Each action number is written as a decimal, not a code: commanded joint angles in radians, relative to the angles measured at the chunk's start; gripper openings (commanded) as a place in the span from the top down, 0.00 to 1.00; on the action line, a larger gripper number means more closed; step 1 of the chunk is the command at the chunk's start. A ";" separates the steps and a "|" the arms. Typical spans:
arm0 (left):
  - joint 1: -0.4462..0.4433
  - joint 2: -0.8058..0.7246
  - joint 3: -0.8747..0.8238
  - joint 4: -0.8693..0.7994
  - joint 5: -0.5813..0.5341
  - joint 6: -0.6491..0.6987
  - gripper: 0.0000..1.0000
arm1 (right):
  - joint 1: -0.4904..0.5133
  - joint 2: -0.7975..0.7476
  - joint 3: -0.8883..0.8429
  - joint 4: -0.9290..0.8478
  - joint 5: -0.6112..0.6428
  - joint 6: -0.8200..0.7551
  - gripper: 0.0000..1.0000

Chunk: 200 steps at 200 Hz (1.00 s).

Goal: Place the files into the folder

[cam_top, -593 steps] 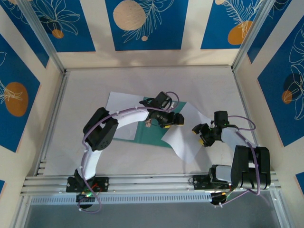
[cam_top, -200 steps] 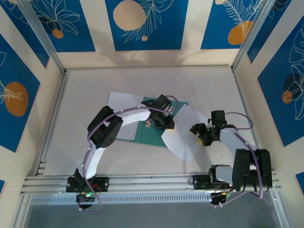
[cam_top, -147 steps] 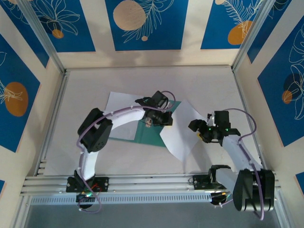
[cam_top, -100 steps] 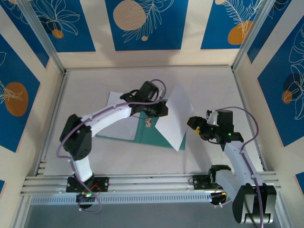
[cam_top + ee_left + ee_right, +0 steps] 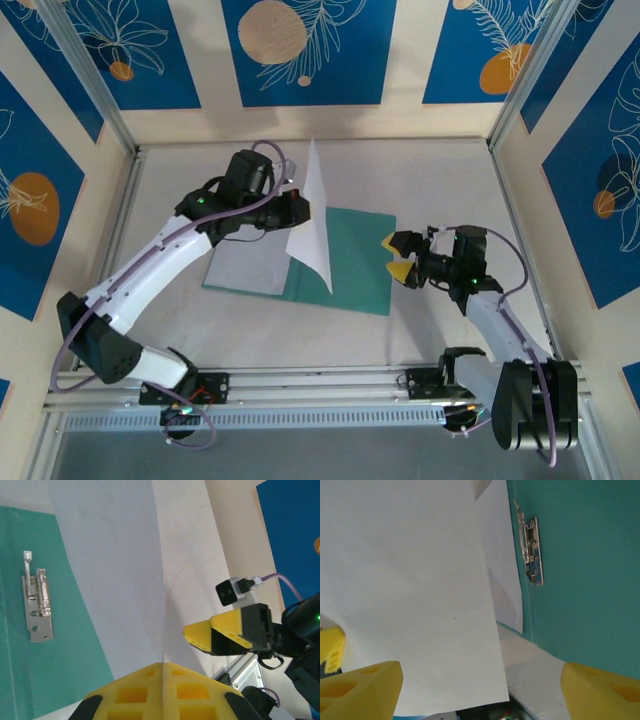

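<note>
Left arm: elbow low at the left, forearm stretched diagonally up and inward, wrist raised; left pincer (image 5: 297, 209) pressed shut on a white sheet (image 5: 315, 225). Right arm: forearm angled inward; right pincer (image 5: 396, 256) points left, jaws spread wide, empty.

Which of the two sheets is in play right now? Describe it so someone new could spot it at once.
Start at the open green folder in the middle of the table. Over its spine a white sheet stands nearly on edge, pinched in the left gripper. Its neighbour, the other sheet, lies flat over the folder's left half.
</note>
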 commanded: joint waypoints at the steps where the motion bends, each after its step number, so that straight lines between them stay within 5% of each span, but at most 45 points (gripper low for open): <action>1: 0.015 -0.024 0.016 -0.053 0.021 -0.013 1.00 | 0.033 0.038 0.011 0.131 -0.059 0.141 0.17; 45: -0.025 0.034 0.045 0.017 0.138 -0.081 1.00 | 0.081 0.085 0.041 0.156 -0.042 0.232 0.18; 91: -0.118 0.092 0.126 0.130 0.175 -0.167 1.00 | 0.082 0.132 -0.027 0.398 -0.050 0.394 0.18; 143: -0.198 0.081 0.161 0.244 0.194 -0.264 1.00 | 0.077 0.099 -0.021 0.419 -0.052 0.416 0.18; 200: -0.178 -0.040 -0.137 0.436 0.205 -0.431 1.00 | 0.032 0.009 -0.043 0.626 -0.061 0.505 0.17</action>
